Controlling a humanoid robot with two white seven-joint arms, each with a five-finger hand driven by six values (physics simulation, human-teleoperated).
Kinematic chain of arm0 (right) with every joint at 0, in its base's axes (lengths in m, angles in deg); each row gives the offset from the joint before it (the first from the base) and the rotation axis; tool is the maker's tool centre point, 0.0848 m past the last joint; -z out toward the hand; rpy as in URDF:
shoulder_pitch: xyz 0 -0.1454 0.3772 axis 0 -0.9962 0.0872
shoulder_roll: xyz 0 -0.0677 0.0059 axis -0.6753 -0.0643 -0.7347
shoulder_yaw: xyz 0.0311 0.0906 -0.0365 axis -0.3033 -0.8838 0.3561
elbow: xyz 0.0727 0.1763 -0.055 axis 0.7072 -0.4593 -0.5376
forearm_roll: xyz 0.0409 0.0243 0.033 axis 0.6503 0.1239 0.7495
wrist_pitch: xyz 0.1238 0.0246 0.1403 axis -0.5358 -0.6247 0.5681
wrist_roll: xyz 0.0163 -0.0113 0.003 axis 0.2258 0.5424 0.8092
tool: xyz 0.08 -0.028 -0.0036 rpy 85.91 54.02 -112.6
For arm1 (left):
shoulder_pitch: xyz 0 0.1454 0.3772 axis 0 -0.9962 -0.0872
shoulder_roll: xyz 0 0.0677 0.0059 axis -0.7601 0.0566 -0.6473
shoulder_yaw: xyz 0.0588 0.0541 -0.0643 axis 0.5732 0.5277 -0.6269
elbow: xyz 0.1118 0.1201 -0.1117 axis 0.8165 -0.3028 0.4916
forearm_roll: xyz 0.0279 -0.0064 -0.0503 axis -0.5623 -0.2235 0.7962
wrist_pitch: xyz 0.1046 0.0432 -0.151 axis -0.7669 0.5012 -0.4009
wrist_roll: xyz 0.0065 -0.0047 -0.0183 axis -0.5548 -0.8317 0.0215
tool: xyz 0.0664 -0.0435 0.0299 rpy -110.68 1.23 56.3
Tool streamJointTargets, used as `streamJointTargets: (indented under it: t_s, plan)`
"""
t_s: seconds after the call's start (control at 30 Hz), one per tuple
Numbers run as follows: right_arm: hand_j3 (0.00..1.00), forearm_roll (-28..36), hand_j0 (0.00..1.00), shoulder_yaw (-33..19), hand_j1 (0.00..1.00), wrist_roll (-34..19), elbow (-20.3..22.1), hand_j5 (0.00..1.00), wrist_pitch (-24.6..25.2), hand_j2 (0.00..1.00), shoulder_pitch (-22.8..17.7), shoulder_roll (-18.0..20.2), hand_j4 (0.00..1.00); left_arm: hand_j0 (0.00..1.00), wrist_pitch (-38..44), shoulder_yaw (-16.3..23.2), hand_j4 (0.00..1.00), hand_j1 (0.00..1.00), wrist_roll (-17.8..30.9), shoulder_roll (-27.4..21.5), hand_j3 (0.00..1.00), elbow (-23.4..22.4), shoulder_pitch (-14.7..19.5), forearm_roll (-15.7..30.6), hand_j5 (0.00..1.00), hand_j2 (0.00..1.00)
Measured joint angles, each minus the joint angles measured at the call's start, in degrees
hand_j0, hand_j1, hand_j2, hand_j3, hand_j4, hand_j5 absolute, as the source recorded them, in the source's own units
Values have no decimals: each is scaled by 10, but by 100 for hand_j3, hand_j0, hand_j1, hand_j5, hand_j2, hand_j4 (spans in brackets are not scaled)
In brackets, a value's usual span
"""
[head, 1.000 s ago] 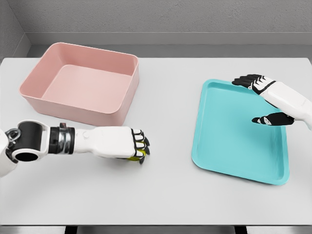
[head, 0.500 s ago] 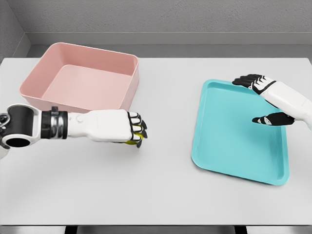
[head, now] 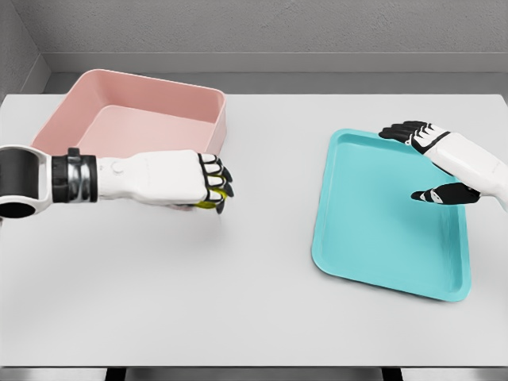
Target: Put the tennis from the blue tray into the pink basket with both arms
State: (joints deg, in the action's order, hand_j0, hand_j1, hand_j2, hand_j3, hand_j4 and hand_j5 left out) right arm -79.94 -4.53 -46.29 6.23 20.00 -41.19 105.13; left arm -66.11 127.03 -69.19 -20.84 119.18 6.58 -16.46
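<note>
Yellow-green tennis ball [head: 209, 204] sits gripped in my left hand [head: 190, 178] beside the pink plastic basket [head: 143, 127]; the drop remains. My right hand [head: 432, 163] hangs spread over the bare turquoise tray [head: 381, 230].

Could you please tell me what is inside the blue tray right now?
The blue tray shows only its bare floor. The right hand hovers open over its far right part, covering a little of it.

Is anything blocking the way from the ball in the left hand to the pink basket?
Only the basket's own near wall. The left hand grips the yellow-green tennis ball just in front of the pink plastic basket, so it must clear that rim. Nothing else visible intervenes.
</note>
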Motion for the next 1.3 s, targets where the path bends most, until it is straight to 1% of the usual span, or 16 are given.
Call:
streamJointTargets:
  t_s: [0.2, 0.37, 0.5, 0.6, 0.77, 0.83, 0.87, 0.9, 0.93, 1.13, 1.2, 1.3]
  plan:
    - [100, 0, 100, 0, 100, 0, 0, 100, 0, 100, 0, 0, 100, 55, 0, -14, 55, 55, 0, 0, 55, -22, 2, 1, 55, 55]
    - [100, 0, 100, 0, 100, 0, 0, 100, 0, 100, 0, 0, 100, 55, 0, -25, 55, 55, 0, 2, 55, -51, 22, 7, 55, 55]
    - [100, 0, 100, 0, 100, 0, 0, 100, 0, 100, 0, 0, 100, 55, 0, -28, 55, 55, 0, 6, 55, -83, 33, 12, 55, 55]
    - [100, 0, 100, 0, 100, 0, 0, 100, 0, 100, 0, 0, 100, 55, 0, -28, 55, 55, 0, 8, 55, -113, 47, 14, 55, 55]
    - [100, 0, 100, 0, 100, 0, 0, 100, 0, 100, 0, 0, 100, 56, 0, -28, 56, 56, 0, 17, 56, -180, 69, 14, 56, 56]
    - [100, 0, 100, 0, 100, 0, 0, 100, 0, 100, 0, 0, 100, 63, 0, -28, 63, 63, 0, 23, 63, -207, 74, 14, 63, 63]
    - [100, 0, 100, 0, 100, 0, 0, 100, 0, 100, 0, 0, 100, 71, 0, -28, 71, 71, -1, 27, 71, -220, 75, 14, 71, 71]
    - [100, 0, 100, 0, 100, 0, 0, 100, 0, 100, 0, 0, 100, 87, 0, -28, 87, 87, -2, 30, 87, -231, 75, 14, 87, 87]
    - [100, 0, 100, 0, 100, 0, 0, 100, 0, 100, 0, 0, 100, 100, 0, -28, 100, 100, -2, 33, 100, -239, 74, 14, 100, 100]
    - [100, 0, 100, 0, 100, 0, 0, 100, 0, 100, 0, 0, 100, 100, 0, -29, 100, 100, -5, 40, 100, -256, 71, 15, 100, 100]
    - [100, 0, 100, 0, 100, 0, 0, 100, 0, 100, 0, 0, 100, 100, 0, -31, 100, 100, -5, 38, 100, -251, 64, 21, 100, 100]
    - [100, 0, 100, 0, 100, 0, 0, 100, 0, 100, 0, 0, 100, 100, 0, -34, 100, 100, -5, 32, 100, -240, 63, 36, 100, 100]
